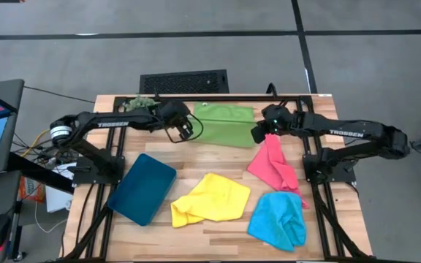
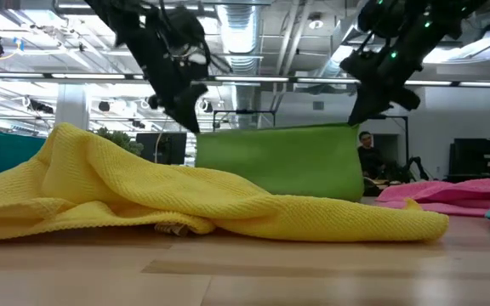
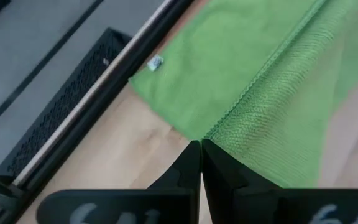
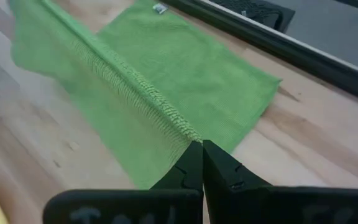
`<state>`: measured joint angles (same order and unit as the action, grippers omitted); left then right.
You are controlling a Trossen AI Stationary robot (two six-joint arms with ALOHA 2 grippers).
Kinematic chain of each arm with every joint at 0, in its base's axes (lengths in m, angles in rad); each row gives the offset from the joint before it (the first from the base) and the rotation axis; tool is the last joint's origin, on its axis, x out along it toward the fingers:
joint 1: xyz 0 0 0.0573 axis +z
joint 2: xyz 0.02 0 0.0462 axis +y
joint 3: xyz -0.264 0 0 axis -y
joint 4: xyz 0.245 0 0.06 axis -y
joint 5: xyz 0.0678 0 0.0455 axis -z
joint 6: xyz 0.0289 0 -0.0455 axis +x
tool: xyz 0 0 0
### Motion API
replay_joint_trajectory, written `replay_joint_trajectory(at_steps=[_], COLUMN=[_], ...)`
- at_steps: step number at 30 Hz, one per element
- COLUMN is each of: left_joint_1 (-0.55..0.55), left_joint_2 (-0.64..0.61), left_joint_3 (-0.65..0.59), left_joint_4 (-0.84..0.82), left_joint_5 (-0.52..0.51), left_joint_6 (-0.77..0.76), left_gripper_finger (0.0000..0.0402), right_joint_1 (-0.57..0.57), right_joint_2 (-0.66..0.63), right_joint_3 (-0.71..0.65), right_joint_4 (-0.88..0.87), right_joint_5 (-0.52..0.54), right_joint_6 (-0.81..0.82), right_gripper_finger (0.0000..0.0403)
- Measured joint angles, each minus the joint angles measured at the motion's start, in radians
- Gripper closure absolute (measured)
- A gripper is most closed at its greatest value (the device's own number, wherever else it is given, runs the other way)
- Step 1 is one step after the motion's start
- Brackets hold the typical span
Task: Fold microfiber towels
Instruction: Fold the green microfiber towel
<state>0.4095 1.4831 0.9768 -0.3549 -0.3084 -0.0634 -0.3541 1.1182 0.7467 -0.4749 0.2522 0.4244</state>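
Observation:
The green microfiber towel (image 1: 225, 123) lies at the table's far middle, its far part flat on the wood and its near edge raised. My left gripper (image 1: 188, 131) is shut at that edge's left end and my right gripper (image 1: 258, 134) at its right end. In the low view the green towel (image 2: 279, 161) hangs as a sheet between the two grippers; its lower part is hidden behind the yellow towel (image 2: 143, 191). The yellow towel (image 1: 210, 199), pink towel (image 1: 272, 164) and light blue towel (image 1: 278, 219) lie crumpled on the near half. My left gripper pinches the green towel's hemmed edge at its left corner (image 3: 215, 132) between its two fingers, slanting down from the near left. The corner is lifted clear, the edge runs straight toward the other gripper, and the far part (image 3: 229, 56) rests on the table. My right gripper pinches the same hemmed edge at its right corner (image 4: 188, 134) between its two fingers, slanting down from the near right. The corner is held up off the table, cloth hangs below the edge, and the far part (image 4: 216, 68) lies flat on the wood.
A dark teal tray (image 1: 142, 188) lies at the near left. A spiky green plant ball (image 1: 141, 104) sits at the far left corner. The table's black far rail (image 3: 104, 81) runs just beyond the green towel. Bare wood shows between the green towel and the yellow one.

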Motion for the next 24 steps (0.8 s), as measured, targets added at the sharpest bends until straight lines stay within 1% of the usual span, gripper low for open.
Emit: replay_joint_trajectory(at_steps=[3,8,12,16,20,24], left_joint_1=[0.03,0.079,0.116,0.131,0.133,0.134], left_joint_2=[0.027,0.025,0.038,0.079,0.116,0.114], left_joint_3=[-0.001,0.0,0.005,0.006,0.007,0.025], left_joint_4=[0.01,0.036,0.055,0.079,0.072,0.029], left_joint_5=[-0.006,-0.003,0.059,0.088,0.102,0.098], left_joint_6=[0.001,0.031,0.052,0.06,0.057,0.018], left_gripper_finger=[0.0401,0.0401,0.0401,0.0401,0.0401,0.0401], right_joint_1=[-0.031,-0.088,-0.128,-0.151,-0.154,-0.134], right_joint_2=[0.06,0.161,0.221,0.266,0.265,0.211], right_joint_3=[0.001,0.001,0.001,0.002,0.001,0.001], right_joint_4=[0.042,0.107,0.136,0.141,0.14,0.132], right_joint_5=[-0.026,-0.053,-0.085,-0.097,-0.109,-0.159], right_joint_6=[-0.042,-0.086,-0.102,-0.113,-0.111,-0.068], right_gripper_finger=[0.0382,0.0379,0.038,0.0379,0.0377,0.038])
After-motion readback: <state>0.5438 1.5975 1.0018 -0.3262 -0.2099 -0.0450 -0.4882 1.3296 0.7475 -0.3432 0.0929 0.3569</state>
